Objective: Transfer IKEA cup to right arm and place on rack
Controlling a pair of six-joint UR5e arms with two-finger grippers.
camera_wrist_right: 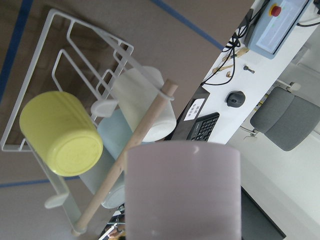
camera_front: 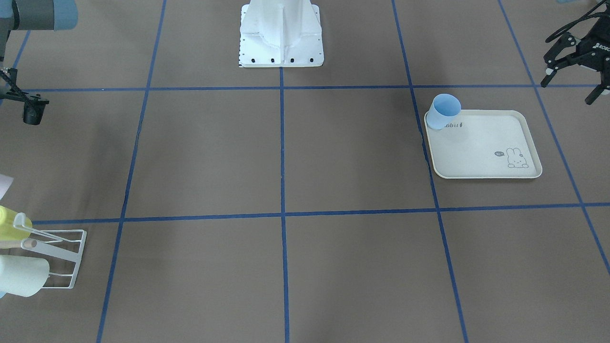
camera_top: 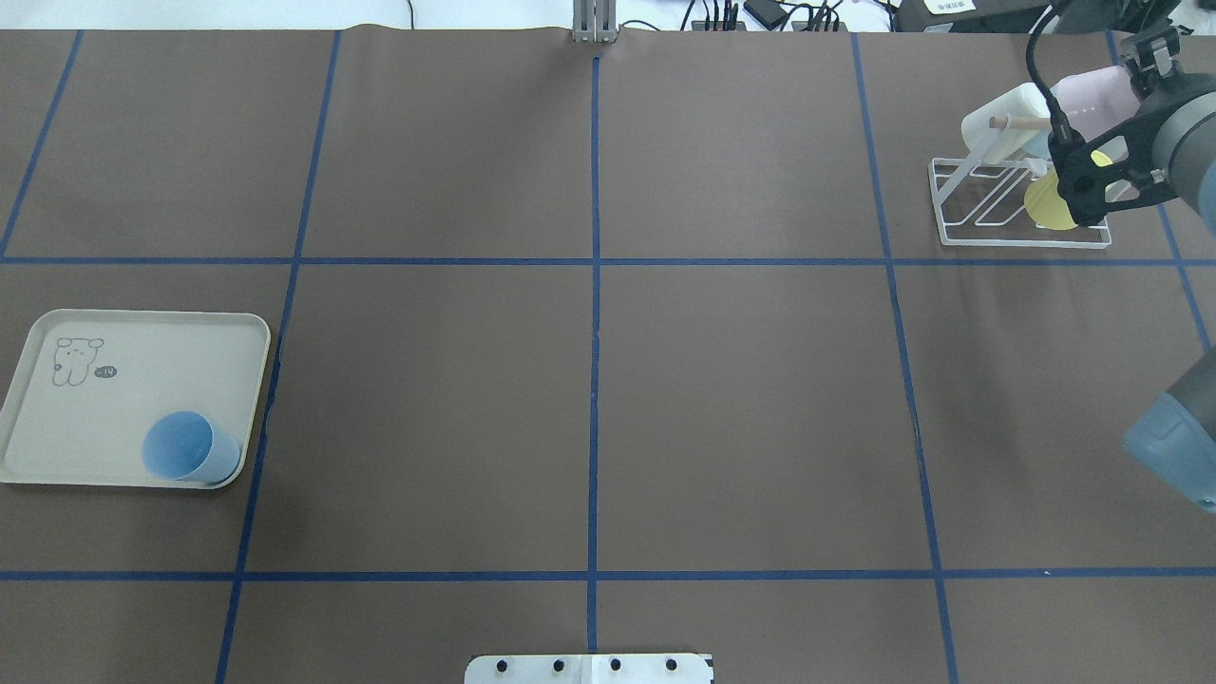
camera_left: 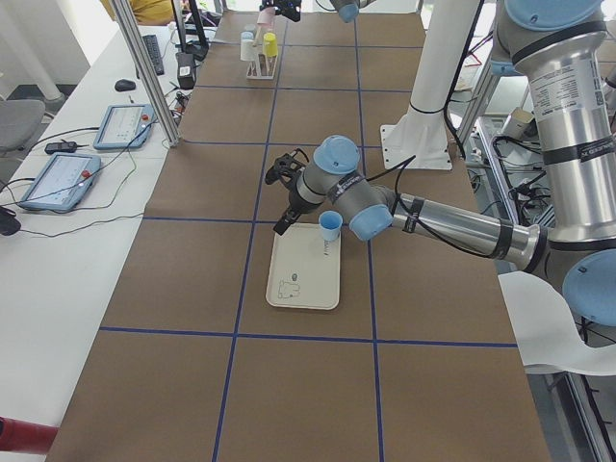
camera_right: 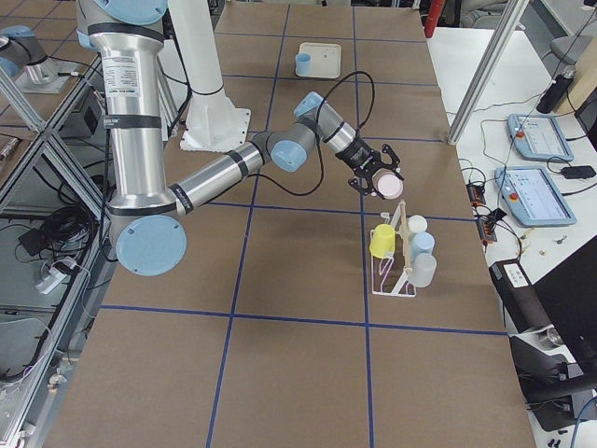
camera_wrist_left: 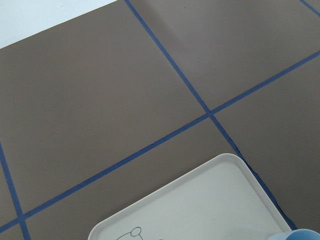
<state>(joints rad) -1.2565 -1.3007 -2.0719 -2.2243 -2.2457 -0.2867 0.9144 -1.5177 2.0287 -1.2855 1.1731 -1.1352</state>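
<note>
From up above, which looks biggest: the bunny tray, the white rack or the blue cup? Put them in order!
1. bunny tray, clearly the biggest
2. white rack
3. blue cup, the smallest

The rack sits at the table's far side, so it may look a little smaller than it is.

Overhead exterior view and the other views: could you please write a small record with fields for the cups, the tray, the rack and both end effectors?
blue cup: stands in a corner of the rabbit-printed tray
rack: carries a yellow cup, a white cup and a pale blue cup
right end effector: shut on a pink cup, close to the rack
left end effector: open, empty, near the tray, apart from the blue cup
</note>
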